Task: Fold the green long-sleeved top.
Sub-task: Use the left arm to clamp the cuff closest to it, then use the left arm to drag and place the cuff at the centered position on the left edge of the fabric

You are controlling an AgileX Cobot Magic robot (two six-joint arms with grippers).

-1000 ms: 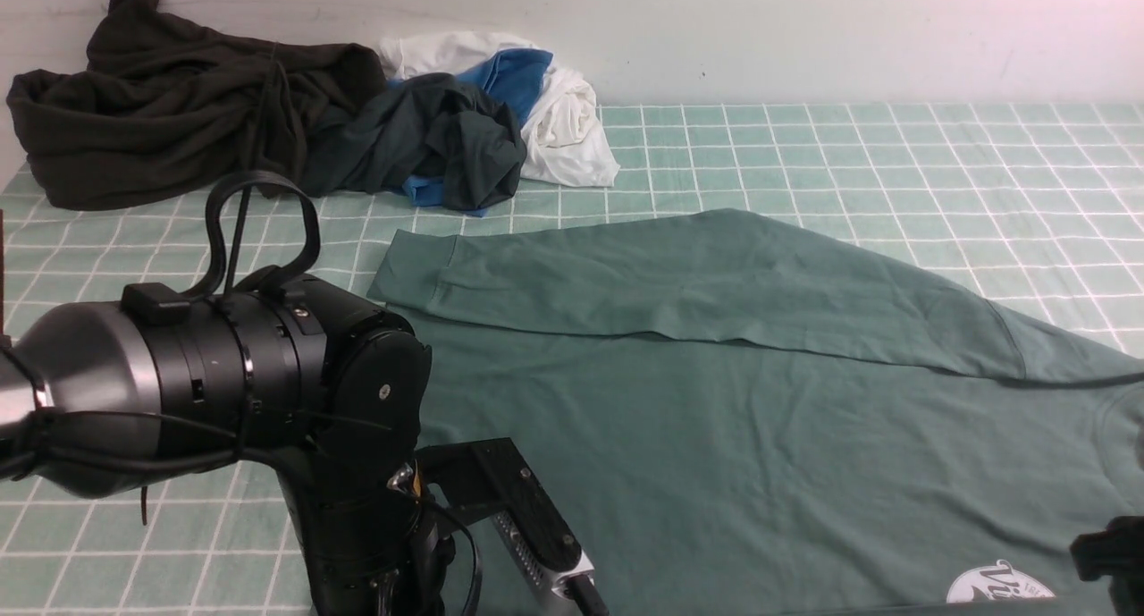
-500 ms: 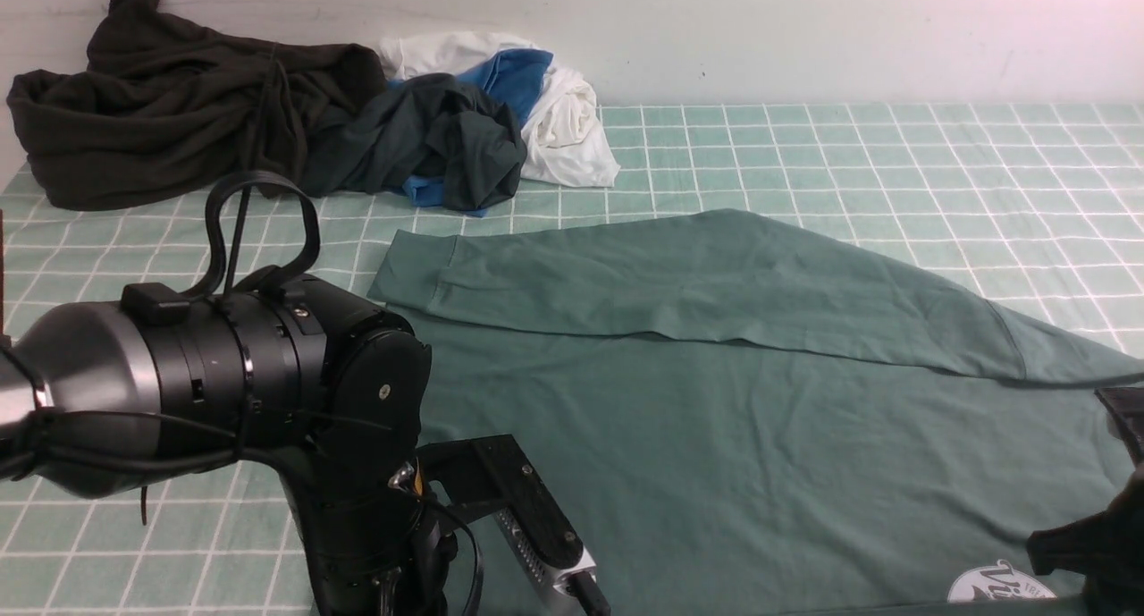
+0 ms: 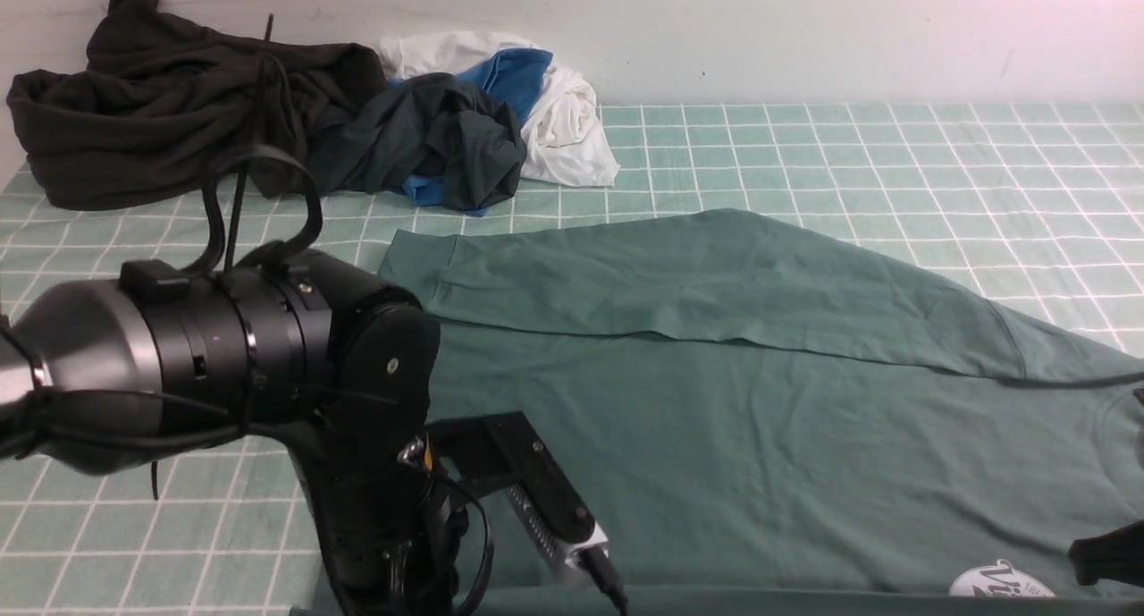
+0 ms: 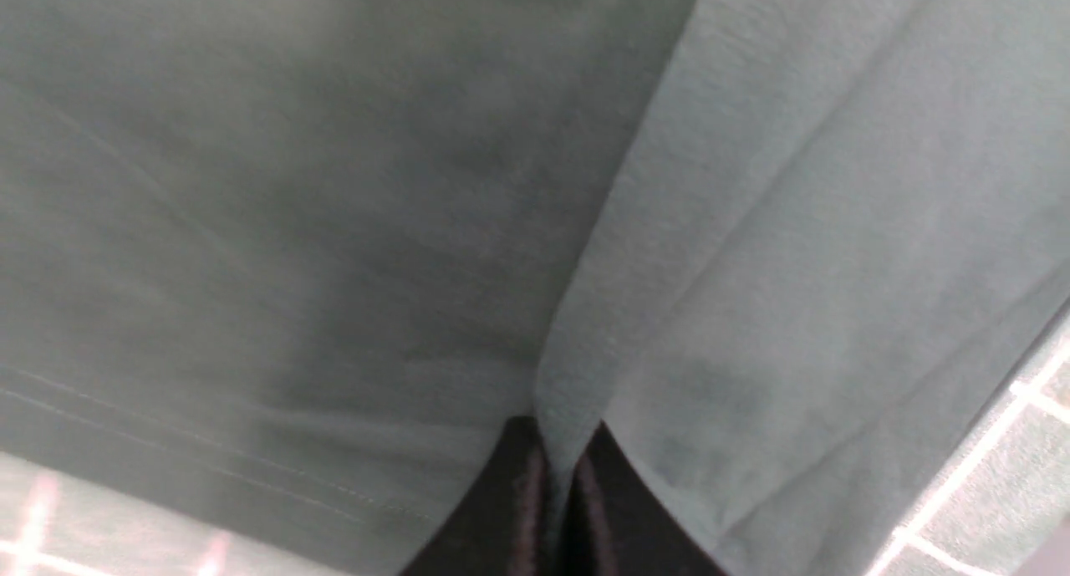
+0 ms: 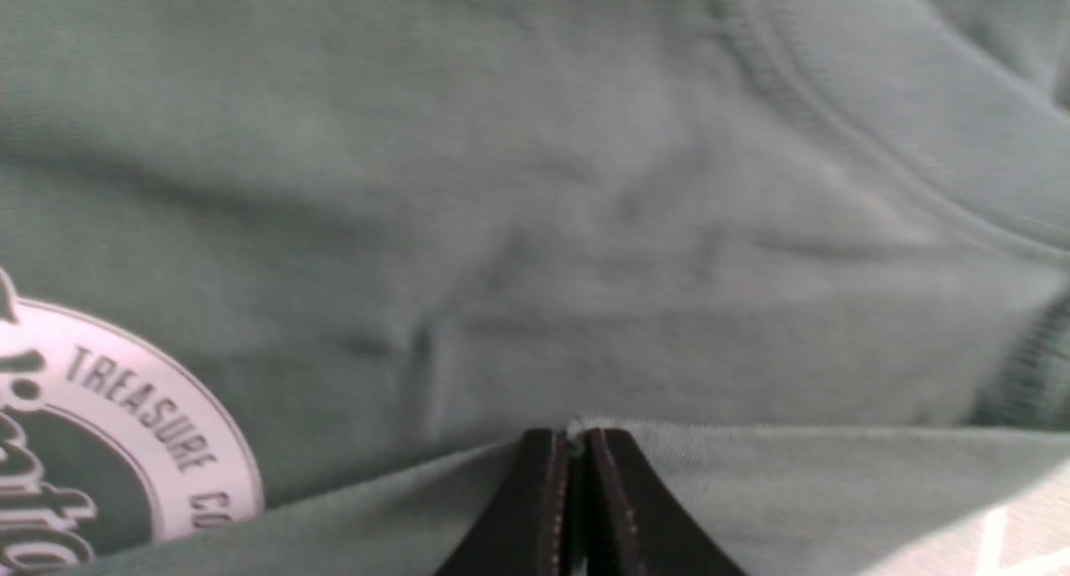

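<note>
The green long-sleeved top point(image 3: 733, 419) lies flat across the checked table, with one sleeve point(image 3: 697, 276) folded across its far edge and the cuff point(image 3: 416, 267) pointing left. A white round logo point(image 3: 1001, 585) shows at the near right. My left gripper point(image 4: 560, 459) is shut on a pinched fold of the top's near edge. My right gripper point(image 5: 573, 442) is shut on the near edge beside the logo point(image 5: 109, 459), below the neckline point(image 5: 878, 141). In the front view the left arm's jaws are below the picture's edge, and only a bit of the right arm point(image 3: 1108, 553) shows.
A bulky black-olive garment point(image 3: 179, 97), a dark teal garment point(image 3: 438, 142) and a white and blue one point(image 3: 545, 97) are piled at the far left against the wall. The green checked cloth point(image 3: 894, 160) covers the table.
The left arm has risen and shifted a little to the right, lifting the top's near edge. The right arm rose into view, then dropped low again at the lower right.
</note>
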